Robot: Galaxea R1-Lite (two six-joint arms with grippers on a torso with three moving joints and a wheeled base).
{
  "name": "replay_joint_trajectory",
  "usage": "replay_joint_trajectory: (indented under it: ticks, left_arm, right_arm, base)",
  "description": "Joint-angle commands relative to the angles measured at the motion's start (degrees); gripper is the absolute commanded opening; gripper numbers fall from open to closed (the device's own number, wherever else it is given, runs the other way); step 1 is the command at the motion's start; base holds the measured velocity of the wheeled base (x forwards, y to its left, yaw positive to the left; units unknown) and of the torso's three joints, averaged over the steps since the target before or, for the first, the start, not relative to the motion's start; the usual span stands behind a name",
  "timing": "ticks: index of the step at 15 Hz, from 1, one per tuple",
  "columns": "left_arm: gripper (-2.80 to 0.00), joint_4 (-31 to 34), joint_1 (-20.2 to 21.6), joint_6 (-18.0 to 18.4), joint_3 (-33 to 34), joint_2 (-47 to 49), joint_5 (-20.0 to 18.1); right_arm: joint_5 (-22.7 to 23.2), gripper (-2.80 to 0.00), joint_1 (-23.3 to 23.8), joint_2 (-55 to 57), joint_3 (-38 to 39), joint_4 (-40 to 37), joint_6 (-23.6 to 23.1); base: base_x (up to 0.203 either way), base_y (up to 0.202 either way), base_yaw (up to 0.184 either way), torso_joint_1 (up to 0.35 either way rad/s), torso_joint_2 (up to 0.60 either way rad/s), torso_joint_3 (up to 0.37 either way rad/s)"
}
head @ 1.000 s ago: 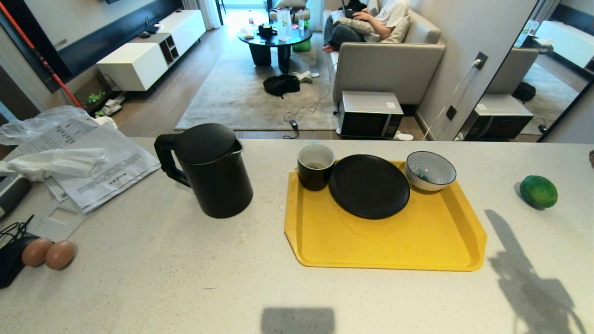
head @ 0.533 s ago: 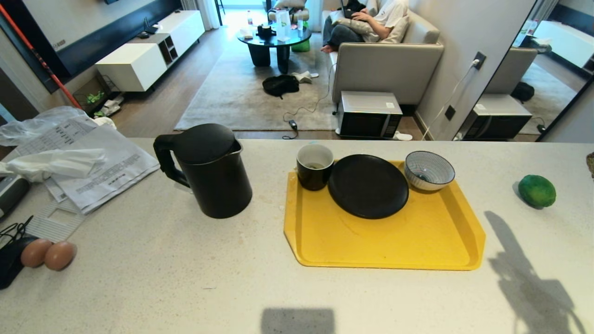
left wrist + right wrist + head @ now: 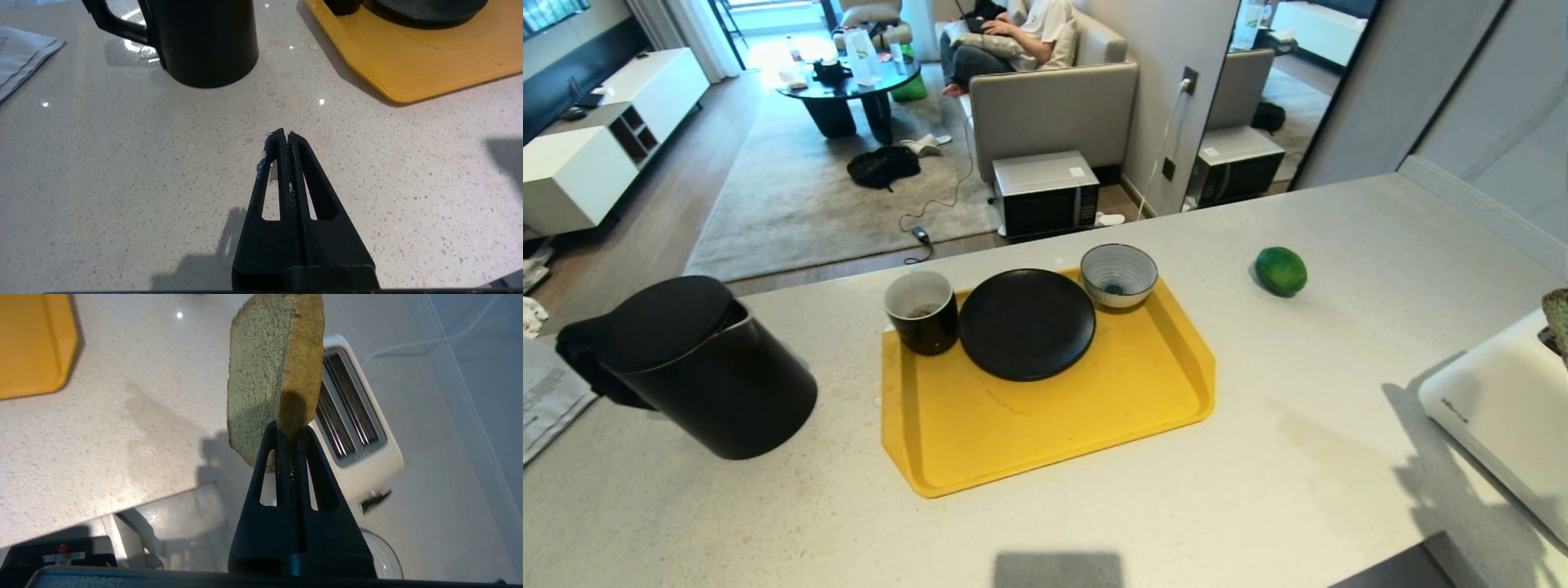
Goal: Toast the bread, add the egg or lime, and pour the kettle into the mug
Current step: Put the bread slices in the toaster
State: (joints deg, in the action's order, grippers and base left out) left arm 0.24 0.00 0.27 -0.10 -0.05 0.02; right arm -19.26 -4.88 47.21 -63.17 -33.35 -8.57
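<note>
kettle (image 3: 698, 367) left of tray (image 3: 1045, 425), mug (image 3: 922, 311) on tray, lime (image 3: 1280, 271) right

Head camera swung right: whole scene slid toward 9 o'clock. Kettle (image 3: 690, 367) ended up at the left edge, yellow tray (image 3: 1045, 425) near centre, lime (image 3: 1281, 271) moved in to 2 o'clock. Eggs and most papers dropped out of view. White toaster (image 3: 1503, 408) and a sliver of bread (image 3: 1558, 314) entered at 3 o'clock.

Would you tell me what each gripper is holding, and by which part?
The right gripper pinches the bread by its crust edge; the left gripper holds nothing.
</note>
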Motion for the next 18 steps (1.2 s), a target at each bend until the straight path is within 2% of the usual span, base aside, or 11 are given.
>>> replay_joint_trajectory:
  ticks: [1, 3, 8, 18]
  left_arm:
    - [-2.8, 0.0, 0.0, 0.0, 0.0, 0.0, 0.0]
    - [-2.8, 0.0, 0.0, 0.0, 0.0, 0.0, 0.0]
    - [-2.8, 0.0, 0.0, 0.0, 0.0, 0.0, 0.0]
    - [-2.8, 0.0, 0.0, 0.0, 0.0, 0.0, 0.1]
  right_arm:
    - [0.5, -2.8, -0.1, -0.5, 0.8, -0.2, -0.2]
    - [3.1, -2.8, 0.0, -0.9, 1.2, -0.2, -0.4]
    - [3.7, -2.8, -0.1, -2.3, 3.1, 0.0, -2.3]
    - [13.2, -2.8, -0.1, -1.8, 2.7, 1.8, -2.4]
  base:
    - [0.001, 0.0, -0.108, 0.001, 0.0, 0.002]
    - [0.0, 0.0, 0.0, -0.013, -0.01, 0.002]
    - [0.0, 0.0, 0.0, 0.0, 0.0, 0.0]
    - [0.0, 0.0, 0.0, 0.0, 0.0, 0.0]
